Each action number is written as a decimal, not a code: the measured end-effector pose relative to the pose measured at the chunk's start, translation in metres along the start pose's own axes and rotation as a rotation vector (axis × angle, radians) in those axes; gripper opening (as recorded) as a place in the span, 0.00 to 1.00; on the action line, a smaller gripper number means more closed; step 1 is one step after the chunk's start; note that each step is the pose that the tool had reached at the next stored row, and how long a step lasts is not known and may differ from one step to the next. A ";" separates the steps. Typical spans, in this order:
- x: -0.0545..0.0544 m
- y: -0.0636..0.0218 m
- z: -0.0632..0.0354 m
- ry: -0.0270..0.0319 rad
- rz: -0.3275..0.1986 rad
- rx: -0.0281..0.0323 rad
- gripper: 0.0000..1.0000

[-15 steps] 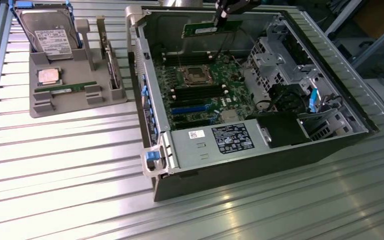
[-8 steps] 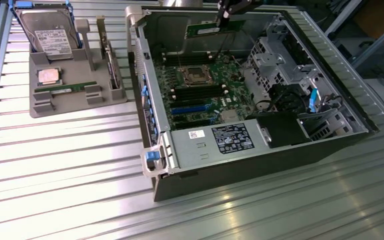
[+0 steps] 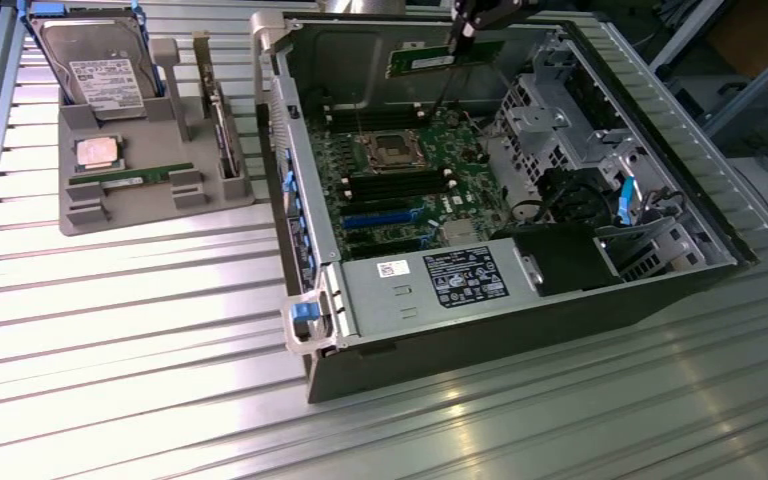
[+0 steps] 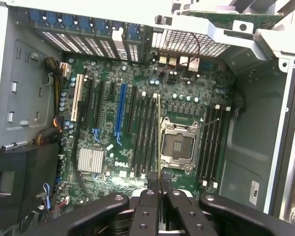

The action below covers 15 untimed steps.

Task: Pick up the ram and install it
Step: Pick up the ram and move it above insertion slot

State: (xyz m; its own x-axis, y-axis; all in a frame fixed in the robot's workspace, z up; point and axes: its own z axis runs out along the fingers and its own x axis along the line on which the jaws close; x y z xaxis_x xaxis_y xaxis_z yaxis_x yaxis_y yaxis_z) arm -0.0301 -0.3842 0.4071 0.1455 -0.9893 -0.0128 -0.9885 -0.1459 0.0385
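Ram [image 4: 159, 142]: one item, clamped between the two fingers [image 4: 148, 196] of my gripper [image 4: 160, 194], which is closed near its middle. In the wrist view I see it edge-on, as a thin line running straight away from me toward the board. In the exterior view it hangs broadside at the upper middle of the frame, above the open case and apart from the board.

Memory slots [image 4: 145, 137]: the stick's long axis lies parallel to them. Its edge lines up over the slot nearest the processor socket [image 4: 179, 145], or just beside it; I cannot tell which. I count four slots in the bank on that side. A second bank sits on the socket's far side; its count is uncertain. By my judgement all of them are unfilled.

Motherboard [image 4: 108, 128]: one, on the floor of the case [image 3: 277, 150].

Tray [image 3: 157, 205]: one, on the desk [image 3: 131, 320] at the exterior view's upper left, well apart from the case. It holds:
- second ram [image 3: 144, 178], one, lying flat;
- processor chip [image 3: 97, 152], one;
- hard drive [image 3: 97, 70], one.

Rams in total: two, one of them in my gripper.
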 end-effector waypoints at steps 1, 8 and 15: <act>0.000 -0.0023 0.0000 0.0001 0.000 0.0000 0.12; 0.002 -0.0156 -0.0004 0.0010 0.000 -0.0002 0.12; 0.004 -0.0256 -0.0008 0.0024 0.000 -0.0003 0.12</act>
State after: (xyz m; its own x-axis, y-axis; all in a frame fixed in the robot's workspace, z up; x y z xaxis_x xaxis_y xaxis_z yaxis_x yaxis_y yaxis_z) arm -0.0043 -0.3842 0.4069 0.1455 -0.9893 -0.0105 -0.9886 -0.1458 0.0389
